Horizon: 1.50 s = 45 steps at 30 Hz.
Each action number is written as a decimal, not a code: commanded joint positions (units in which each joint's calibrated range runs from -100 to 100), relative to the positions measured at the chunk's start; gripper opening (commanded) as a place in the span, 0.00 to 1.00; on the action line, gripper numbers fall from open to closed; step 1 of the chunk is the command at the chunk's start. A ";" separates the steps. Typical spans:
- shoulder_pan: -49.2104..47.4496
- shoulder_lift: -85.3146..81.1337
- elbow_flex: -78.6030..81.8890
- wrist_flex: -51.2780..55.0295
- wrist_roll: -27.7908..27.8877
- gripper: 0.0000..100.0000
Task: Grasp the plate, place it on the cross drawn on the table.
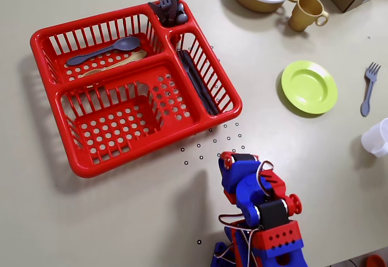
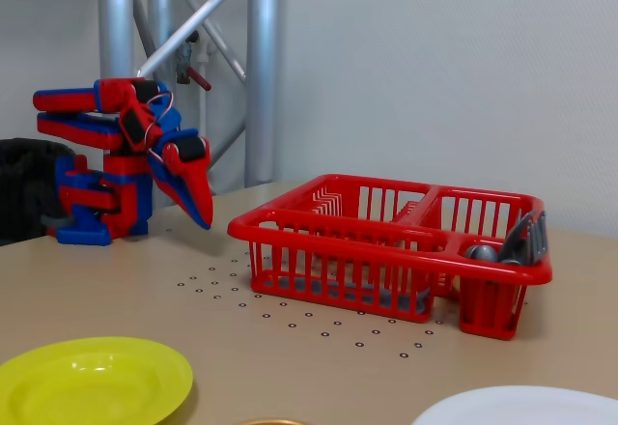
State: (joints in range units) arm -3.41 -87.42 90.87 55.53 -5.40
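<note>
In the overhead view I see the plate up and right of my gripper, well apart. The basket lies up-left of it, the pot and cup beyond the plate, the fork right of the plate.

The overhead view looked straight down on the table, taking in the whole red basket and the arm at the bottom edge. The fixed view sat low at table height beside the green plate, facing across toward the arm. Both shared basket, plate and arm.
</note>
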 commanded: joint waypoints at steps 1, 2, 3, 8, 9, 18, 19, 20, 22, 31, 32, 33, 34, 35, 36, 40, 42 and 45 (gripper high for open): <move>-0.10 -0.92 -1.11 1.09 0.20 0.00; -0.03 -1.17 -0.75 1.57 0.20 0.00; 0.11 -1.42 -0.48 2.14 0.44 0.00; 0.90 -6.50 3.69 3.02 0.73 0.00; 1.12 -7.85 4.78 3.02 0.88 0.00; 1.55 -8.36 8.68 -3.26 2.44 0.00; 1.48 -8.36 8.86 -3.90 2.49 0.00; 1.40 -8.36 8.95 -3.98 2.59 0.00; 1.40 -8.36 8.95 -3.98 2.74 0.00; 1.91 -8.36 8.95 -3.98 2.20 0.00; 2.12 -8.36 8.95 -3.98 2.00 0.00; 2.12 -8.36 8.95 -3.98 2.00 0.00; 2.12 -8.36 8.95 -3.98 2.00 0.00; 2.12 -8.36 8.95 -3.98 2.10 0.00; 2.12 -8.36 8.95 -3.98 2.10 0.00; 2.12 -8.36 8.95 -3.98 2.20 0.00; 1.91 -8.36 8.95 -3.98 2.54 0.00; 1.62 -8.36 8.95 -3.98 3.17 0.00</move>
State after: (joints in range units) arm -1.96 -95.34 98.82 52.88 -2.86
